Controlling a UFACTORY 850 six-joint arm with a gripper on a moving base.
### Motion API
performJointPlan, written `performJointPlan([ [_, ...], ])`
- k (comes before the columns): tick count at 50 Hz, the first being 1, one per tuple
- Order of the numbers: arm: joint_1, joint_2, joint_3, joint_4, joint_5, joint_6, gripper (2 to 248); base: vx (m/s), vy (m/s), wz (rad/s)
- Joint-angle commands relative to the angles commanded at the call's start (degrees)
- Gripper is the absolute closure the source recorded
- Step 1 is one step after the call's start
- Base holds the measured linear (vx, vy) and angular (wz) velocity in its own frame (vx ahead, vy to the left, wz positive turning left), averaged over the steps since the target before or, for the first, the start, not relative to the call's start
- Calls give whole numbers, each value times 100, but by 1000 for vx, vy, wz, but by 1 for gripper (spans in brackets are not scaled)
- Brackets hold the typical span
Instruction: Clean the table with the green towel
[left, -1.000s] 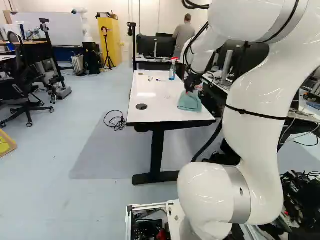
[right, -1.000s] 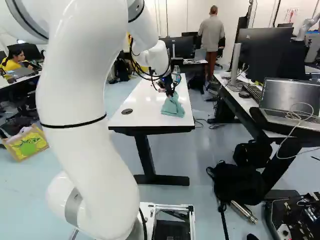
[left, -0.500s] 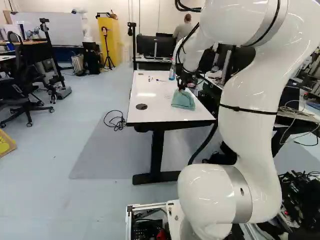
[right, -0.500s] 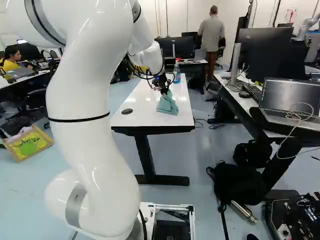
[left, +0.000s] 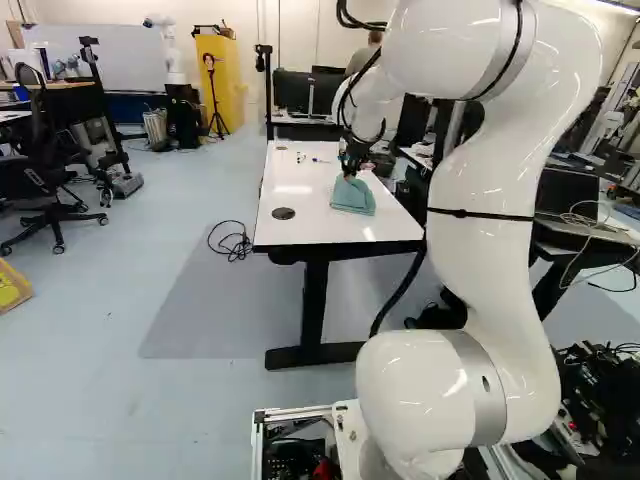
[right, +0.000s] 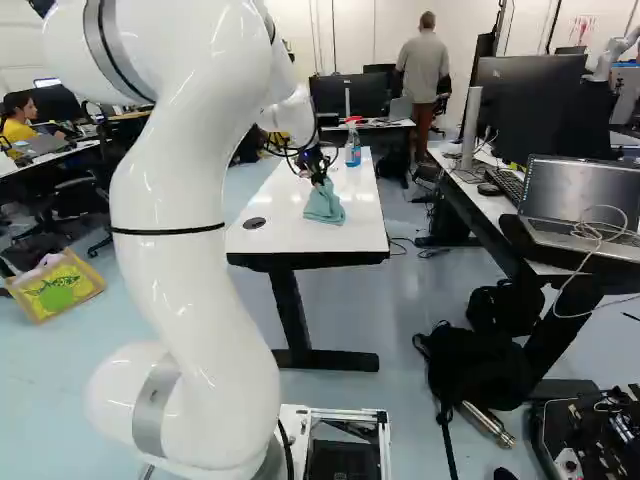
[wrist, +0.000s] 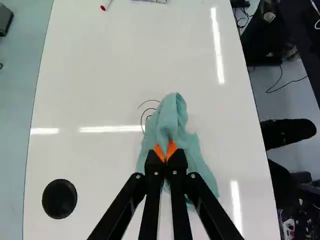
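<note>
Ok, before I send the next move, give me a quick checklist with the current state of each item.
1. Green towel pinched between the pads of the end effector: ok.
2. Towel down on the tabletop: ok, its loose part is spread on the white surface.
3. Curved marks wiped off: not ok, lines show right beside the towel.
4. Surface under the towel clean: cannot tell, the cloth hides it.
5. Spray bottle away from the towel: ok, it stands farther up the table.
6. Red-tipped pen off the table: not ok, it lies ahead of the towel.
</note>
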Motion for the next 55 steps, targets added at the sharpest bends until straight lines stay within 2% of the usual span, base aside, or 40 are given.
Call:
performJointPlan([
  [17, 183, -370, -435, 0, 0, 0, 226, 0, 0, 0],
  [55, 192, -976, -690, 0, -98, 0, 226, 0, 0, 0],
])
